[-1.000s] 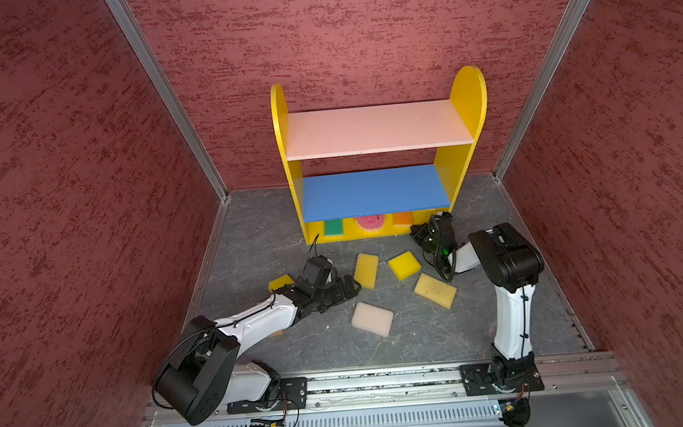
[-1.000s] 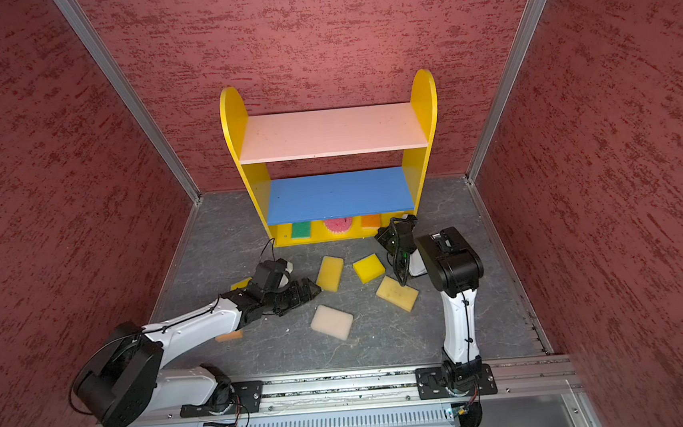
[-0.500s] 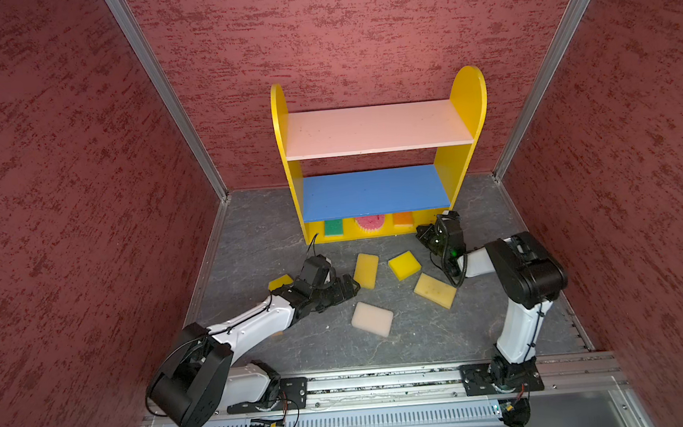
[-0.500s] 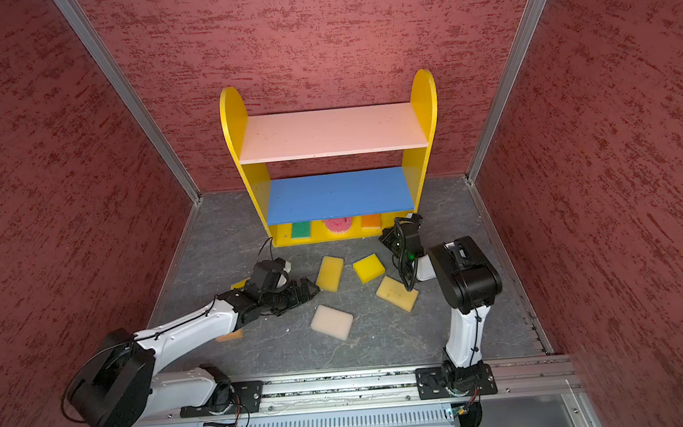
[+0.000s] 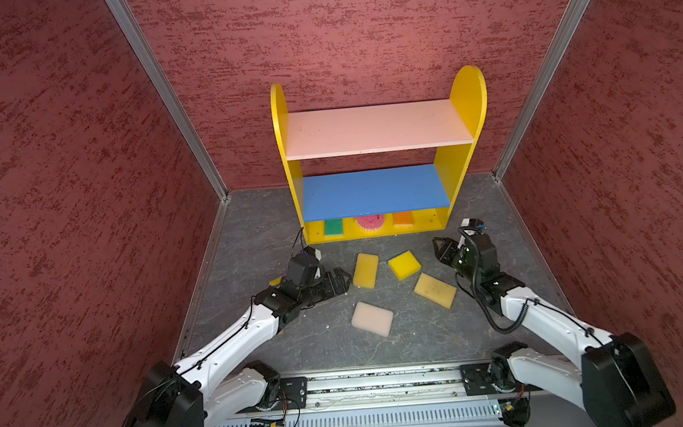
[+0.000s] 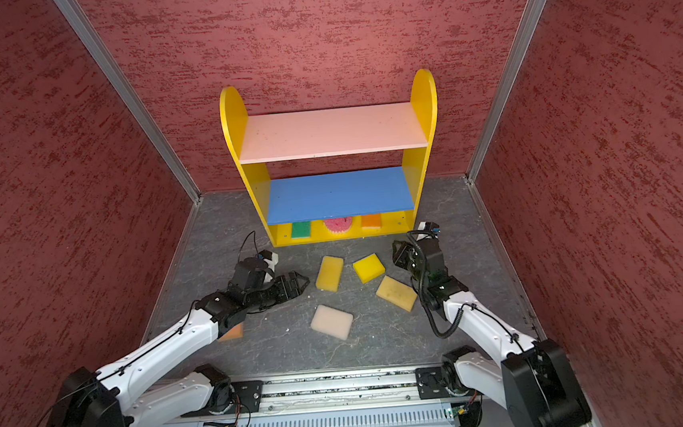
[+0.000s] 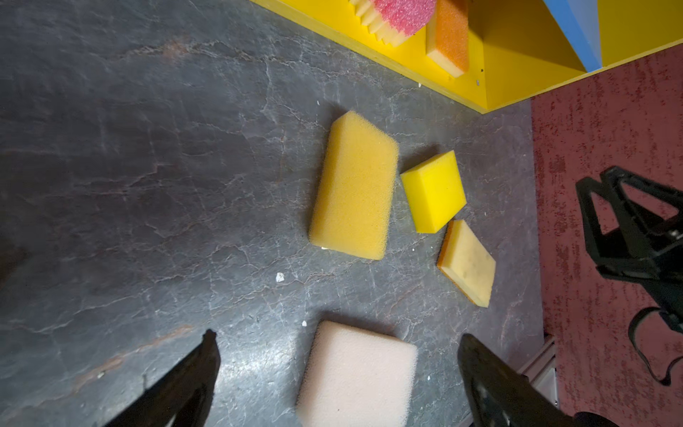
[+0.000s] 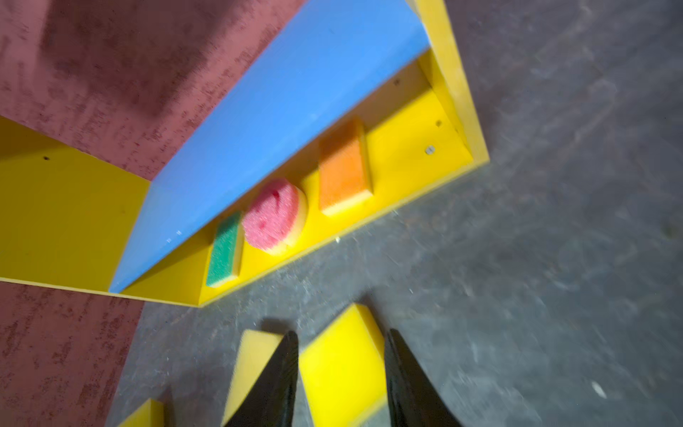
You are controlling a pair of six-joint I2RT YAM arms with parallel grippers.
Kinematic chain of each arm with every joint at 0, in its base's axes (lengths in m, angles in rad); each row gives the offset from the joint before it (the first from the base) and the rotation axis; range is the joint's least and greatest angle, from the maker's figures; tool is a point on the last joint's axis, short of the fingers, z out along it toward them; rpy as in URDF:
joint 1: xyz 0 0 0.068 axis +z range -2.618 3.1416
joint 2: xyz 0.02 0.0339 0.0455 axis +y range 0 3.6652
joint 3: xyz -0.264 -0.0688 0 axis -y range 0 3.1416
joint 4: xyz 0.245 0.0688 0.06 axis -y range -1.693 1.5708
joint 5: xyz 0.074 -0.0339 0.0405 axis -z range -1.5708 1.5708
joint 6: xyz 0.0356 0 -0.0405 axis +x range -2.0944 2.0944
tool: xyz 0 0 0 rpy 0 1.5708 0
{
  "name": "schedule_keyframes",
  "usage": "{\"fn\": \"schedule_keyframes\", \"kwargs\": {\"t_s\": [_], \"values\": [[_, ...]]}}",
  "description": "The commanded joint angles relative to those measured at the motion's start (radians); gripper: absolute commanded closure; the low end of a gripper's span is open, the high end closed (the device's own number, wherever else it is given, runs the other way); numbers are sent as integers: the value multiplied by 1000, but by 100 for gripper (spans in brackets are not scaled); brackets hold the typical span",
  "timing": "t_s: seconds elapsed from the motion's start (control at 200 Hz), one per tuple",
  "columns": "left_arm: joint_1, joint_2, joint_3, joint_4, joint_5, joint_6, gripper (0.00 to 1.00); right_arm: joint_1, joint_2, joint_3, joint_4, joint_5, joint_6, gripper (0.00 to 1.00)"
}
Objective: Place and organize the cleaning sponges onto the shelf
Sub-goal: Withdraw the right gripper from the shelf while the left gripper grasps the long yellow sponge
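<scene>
Lower centre of the frame, we see the golden sponge (image 5: 366,270) in coarse, open-pored matt foam, the yellow sponge (image 5: 404,264) finer-grained. The shelf (image 5: 375,128) boards look smooth and painted; the floor (image 5: 257,229), a dark, veined, slate-like sheet; the walls (image 5: 56,162), rough, plaster-like red.

The left arm (image 5: 233,340) and right arm (image 5: 548,323) have white shells, chunky black joints and thin black cables (image 5: 485,311) looping alongside. The left gripper (image 5: 347,283) and right gripper (image 5: 438,248) are black, with open-triangle fingers.
</scene>
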Motion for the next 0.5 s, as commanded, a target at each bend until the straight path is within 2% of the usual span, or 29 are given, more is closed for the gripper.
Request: {"fn": "schedule_keyframes", "kwargs": {"t_s": [0.0, 0.215, 0.496], "values": [[-1, 46, 42, 0, -11, 40, 0, 0, -79, -65, -147, 37, 38, 57], [-48, 171, 90, 64, -37, 34, 0, 0, -153, -117, -159, 14, 54, 49], [-106, 346, 173, 86, -110, 13, 2, -2, -130, -117, -151, -32, 32, 47]]}}
